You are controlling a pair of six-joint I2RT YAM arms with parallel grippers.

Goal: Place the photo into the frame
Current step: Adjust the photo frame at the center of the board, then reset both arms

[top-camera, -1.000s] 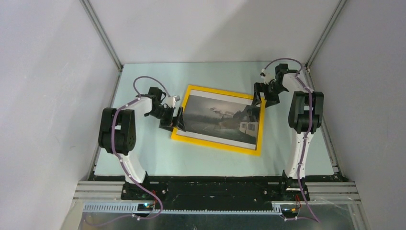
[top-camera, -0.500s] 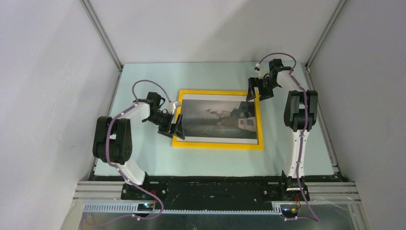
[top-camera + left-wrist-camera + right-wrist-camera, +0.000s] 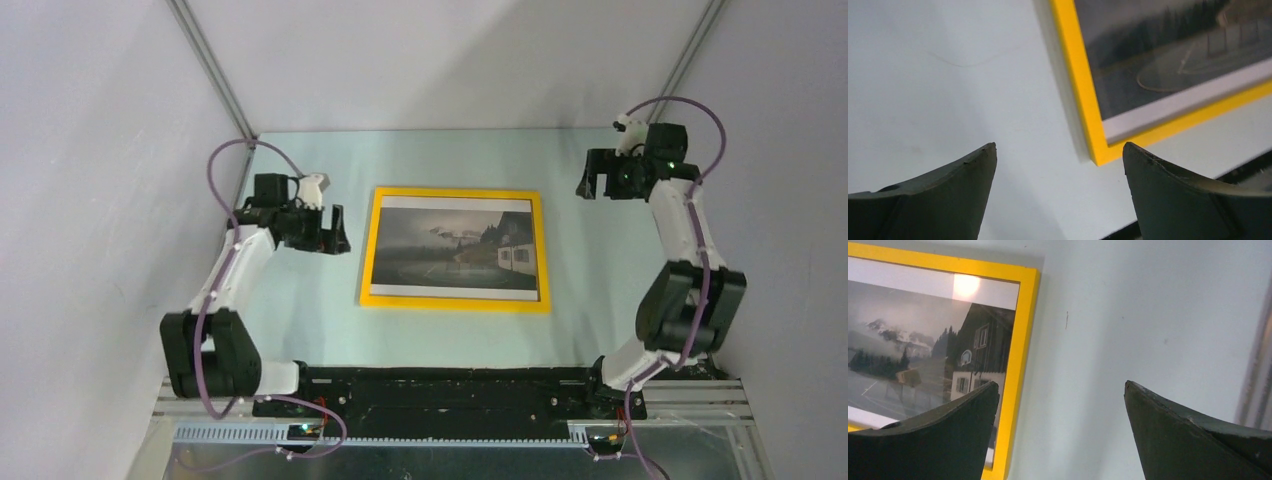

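The photo (image 3: 455,248) lies seated inside the frame (image 3: 455,303) on the table (image 3: 300,320), so the left gripper (image 3: 338,232) and right gripper (image 3: 587,175) hang clear beside it, fingers (image 3: 1173,195) wide apart, empty.

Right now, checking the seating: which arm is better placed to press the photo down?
Left, probably: the left tool hangs open nearer the frame holding the photo than the right tool does.

The frame (image 3: 455,302) is yellow-orange; the photo (image 3: 455,245) shows a dark grey misty landscape with 2 white borders; the table (image 3: 300,320) is pale blue-grey
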